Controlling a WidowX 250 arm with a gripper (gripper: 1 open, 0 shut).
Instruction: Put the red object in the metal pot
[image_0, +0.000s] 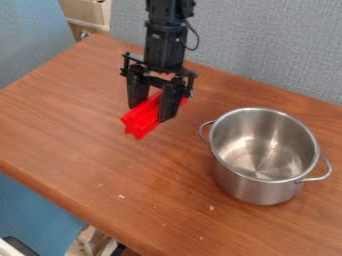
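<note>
The red object, a bright red block, hangs tilted just above the wooden table, left of centre. My gripper comes down from above and is shut on its upper end, black fingers on either side. The block's lower end points down-left and looks lifted off the wood, a shadow beneath it. The metal pot stands upright on the table to the right of the block, shiny, empty inside, with small loop handles at its sides. A gap of bare wood separates the gripper from the pot's rim.
The brown wooden table has its front edge running diagonally at lower left. A blue-grey wall stands behind. A beige object sits at the top left corner beyond the table.
</note>
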